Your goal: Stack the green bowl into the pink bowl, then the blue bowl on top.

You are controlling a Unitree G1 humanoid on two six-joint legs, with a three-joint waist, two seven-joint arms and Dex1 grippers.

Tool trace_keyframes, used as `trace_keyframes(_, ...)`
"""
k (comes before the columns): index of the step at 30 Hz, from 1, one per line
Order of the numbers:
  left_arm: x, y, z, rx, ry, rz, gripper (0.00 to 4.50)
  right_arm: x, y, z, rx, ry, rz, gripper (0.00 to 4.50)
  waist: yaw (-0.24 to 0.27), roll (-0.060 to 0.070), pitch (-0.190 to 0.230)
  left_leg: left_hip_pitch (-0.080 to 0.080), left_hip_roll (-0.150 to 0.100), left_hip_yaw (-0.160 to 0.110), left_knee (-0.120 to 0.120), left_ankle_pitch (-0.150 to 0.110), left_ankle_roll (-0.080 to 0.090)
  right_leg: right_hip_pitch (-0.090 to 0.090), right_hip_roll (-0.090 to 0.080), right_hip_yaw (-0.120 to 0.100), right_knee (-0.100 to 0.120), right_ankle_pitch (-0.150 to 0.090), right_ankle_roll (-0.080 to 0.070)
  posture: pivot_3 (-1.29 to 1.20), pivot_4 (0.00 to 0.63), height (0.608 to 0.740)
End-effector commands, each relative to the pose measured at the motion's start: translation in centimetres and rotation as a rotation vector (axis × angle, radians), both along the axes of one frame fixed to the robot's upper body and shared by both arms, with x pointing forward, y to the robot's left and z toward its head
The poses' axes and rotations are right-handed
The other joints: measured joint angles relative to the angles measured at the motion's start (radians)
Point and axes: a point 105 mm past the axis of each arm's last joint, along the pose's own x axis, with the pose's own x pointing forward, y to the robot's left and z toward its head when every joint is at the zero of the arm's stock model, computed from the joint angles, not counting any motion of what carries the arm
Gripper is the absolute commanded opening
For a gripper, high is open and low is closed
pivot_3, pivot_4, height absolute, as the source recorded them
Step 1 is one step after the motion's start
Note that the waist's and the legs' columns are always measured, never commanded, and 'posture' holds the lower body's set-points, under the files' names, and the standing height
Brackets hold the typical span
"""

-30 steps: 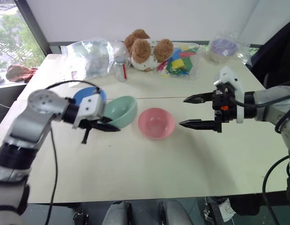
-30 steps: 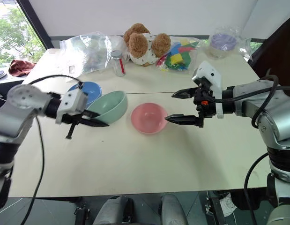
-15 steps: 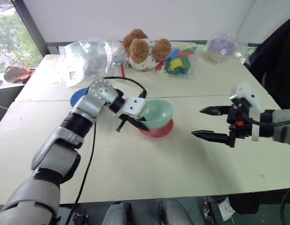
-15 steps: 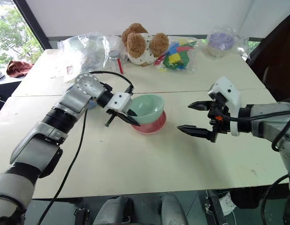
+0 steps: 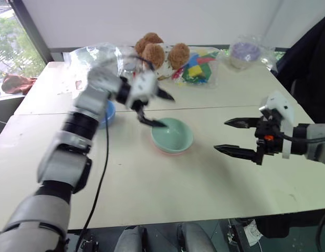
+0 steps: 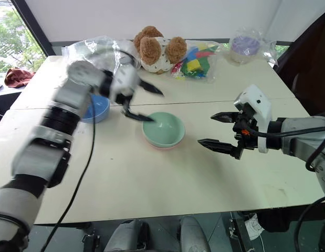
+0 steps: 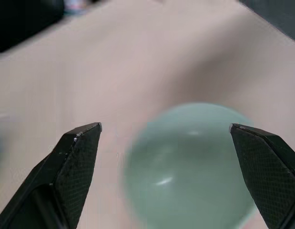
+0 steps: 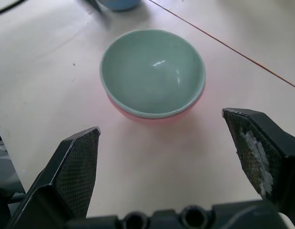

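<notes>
One pale table carried everything. At its far edge lay three clear plastic bags: one crumpled, one holding coloured blocks, one holding a purple bowl. A brown teddy bear sat between the first two.

There were three small bowls. The green bowl sat nested inside the pink bowl, of which just a thin rim showed beneath it, near the middle of the table. The blue bowl stood alone on the table to the left of the stack, partly hidden behind the left arm.

Two arms reached over the table. The left arm stretched forward and across toward the right; the left gripper was above the left edge of the green bowl, its fingers spread wide and holding nothing, clear of the bowl. The right arm came in from the right side, the right gripper pointing left at the stack and well apart from it, its fingers also spread wide and empty.
</notes>
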Motion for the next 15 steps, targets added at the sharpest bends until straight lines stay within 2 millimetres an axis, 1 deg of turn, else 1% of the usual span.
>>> trace_keyframes(1,0.3,4.2,1.0,-0.076,-0.005,0.174,4.48,0.4,1.4,0.9,0.022,-0.06,0.057,4.5,0.001,0.001,0.0,0.0,0.0,-0.001,0.0,0.0,0.0,0.0,0.0,0.0,0.0,0.0,0.0,0.0,0.15,0.74)
trace_keyframes(4,0.4,8.9,-0.9,-0.035,0.016,0.358,4.48,0.8,2.2,0.6,0.017,-0.058,0.099,4.5,0.006,0.001,0.0,0.0,0.001,-0.001,0.0,0.0,0.0,0.0,0.0,0.0,0.001,0.0,0.0,0.0,0.15,0.74)
trace_keyframes(6,0.3,12.2,-3.1,0.005,0.044,0.484,4.48,1.0,2.4,0.4,0.014,-0.057,0.117,4.5,0.008,0.0,0.0,0.0,0.001,-0.001,0.0,0.0,-0.001,0.0,-0.001,0.0,0.001,0.0,0.0,0.0,0.15,0.74)
trace_keyframes(7,0.1,13.5,-4.2,0.038,0.051,0.534,4.48,1.2,2.5,0.4,0.011,-0.06,0.122,4.5,0.012,0.0,0.0,0.0,0.0,-0.001,0.001,0.0,-0.001,0.0,-0.002,0.0,0.001,0.0,0.0,0.0,0.15,0.74)
trace_keyframes(9,-0.2,15.5,-5.9,0.093,0.054,0.603,4.48,1.3,2.6,0.5,0.011,-0.065,0.131,4.5,0.017,-0.001,0.0,-0.001,0.0,-0.001,0.001,0.0,-0.001,0.0,-0.003,-0.001,0.0,0.0,0.0,0.0,0.15,0.74)
trace_keyframes(12,0.1,17.1,-7.6,0.13,0.041,0.677,4.48,1.4,2.7,0.6,0.01,-0.067,0.144,4.5,0.034,-0.001,0.0,-0.001,-0.002,-0.001,0.002,0.0,-0.001,0.001,-0.005,-0.002,0.0,0.0,0.0,0.0,0.15,0.74)
trace_keyframes(14,0.8,17.5,-8.5,0.16,0.019,0.705,4.48,1.5,2.7,0.6,0.007,-0.068,0.149,4.5,0.039,-0.001,0.0,-0.001,-0.002,-0.001,0.002,0.0,-0.001,0.001,-0.005,-0.002,0.0,0.0,0.0,0.0,0.15,0.74)
trace_keyframes(15,1.4,17.3,-9.0,0.166,0.008,0.719,4.48,1.6,2.7,0.6,0.006,-0.069,0.151,4.5,0.039,-0.002,0.0,-0.001,-0.002,-0.001,0.002,0.0,0.0,0.001,-0.005,-0.002,0.0,0.0,0.0,0.0,0.15,0.74)
